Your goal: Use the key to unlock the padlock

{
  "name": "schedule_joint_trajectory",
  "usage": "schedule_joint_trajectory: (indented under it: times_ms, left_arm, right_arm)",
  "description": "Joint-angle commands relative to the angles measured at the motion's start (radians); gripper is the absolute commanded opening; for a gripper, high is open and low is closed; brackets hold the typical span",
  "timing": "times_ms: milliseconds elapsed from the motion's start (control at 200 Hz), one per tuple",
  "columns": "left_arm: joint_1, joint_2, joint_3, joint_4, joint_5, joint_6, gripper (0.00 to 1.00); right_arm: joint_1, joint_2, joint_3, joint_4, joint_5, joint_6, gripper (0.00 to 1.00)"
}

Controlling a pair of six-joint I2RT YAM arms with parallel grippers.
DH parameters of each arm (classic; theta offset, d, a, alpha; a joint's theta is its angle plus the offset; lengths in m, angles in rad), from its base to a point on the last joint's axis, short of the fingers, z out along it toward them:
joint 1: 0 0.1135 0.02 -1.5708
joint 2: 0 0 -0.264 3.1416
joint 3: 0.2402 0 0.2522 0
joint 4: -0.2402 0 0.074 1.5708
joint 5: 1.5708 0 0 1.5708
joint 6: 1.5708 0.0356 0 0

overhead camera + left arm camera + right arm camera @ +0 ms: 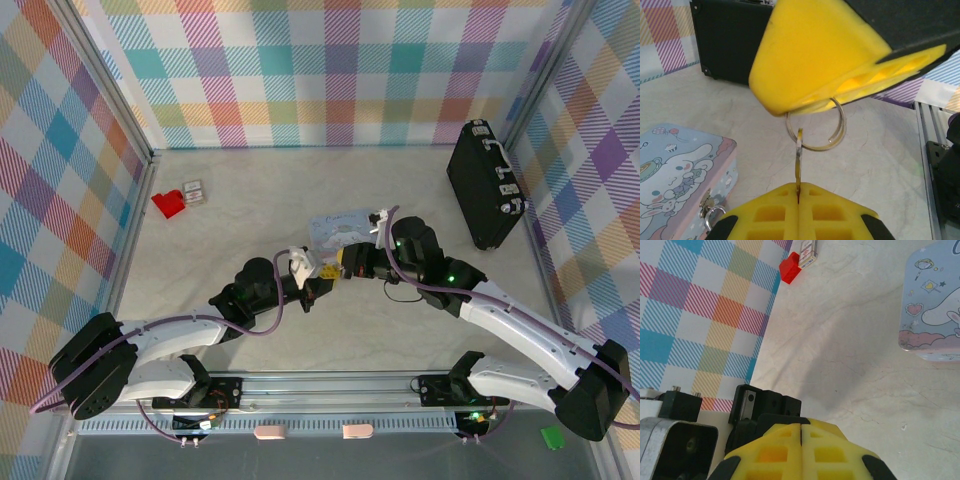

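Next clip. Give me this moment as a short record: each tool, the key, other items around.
left tool: shut on the key, blade edge-on
right tool: shut on the key ring
key: off the surface, held between both tools
cartoon tin: just beyond the tools, lid closed
briefcase: far right
red piece: far left

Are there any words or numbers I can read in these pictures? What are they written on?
No text can be read for sure.
Pastel blue-and-pink cartoon tin: a faint curly line of writing on its lid, too small to read.
Small white printed box beside the red plastic piece: the print is blurred and can't be read.
Black hard briefcase: no writing can be seen.
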Motion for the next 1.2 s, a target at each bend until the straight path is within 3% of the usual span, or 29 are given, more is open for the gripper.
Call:
schedule_joint_trajectory:
  times_ms: [0,85,290,375,665,790,960,1195]
  left_arm:
    - [-0.007,-0.028,0.032,-0.033,0.015,0.039,0.00]
    - [-0.007,-0.036,0.042,-0.086,-0.003,0.058,0.00]
    - [-0.013,-0.055,0.116,-0.310,-0.101,0.155,0.00]
    - [-0.021,-0.060,0.133,-0.376,-0.146,0.206,0.00]
    - [-0.037,-0.029,0.194,-0.522,-0.318,0.372,0.00]
    - [-0.062,0.013,0.228,-0.568,-0.387,0.450,0.00]
    - [-0.096,0.069,0.246,-0.554,-0.414,0.538,0.00]
    - [-0.119,0.113,0.266,-0.525,-0.439,0.588,0.00]
  right_arm:
    - [0.002,-0.006,0.012,-0.016,0.038,0.007,0.00]
    - [0.002,-0.004,0.013,-0.031,0.052,0.005,0.00]
    - [0.002,-0.012,0.016,-0.082,0.094,0.003,0.34]
    - [0.000,-0.022,0.020,-0.120,0.126,0.026,0.42]
    - [-0.018,-0.031,0.014,-0.176,0.118,0.227,0.46]
    - [-0.062,-0.020,-0.021,-0.156,0.041,0.333,0.46]
    - [-0.115,0.030,-0.062,-0.054,-0.110,0.446,0.44]
    - [-0.116,0.062,-0.053,-0.076,-0.135,0.481,0.42]
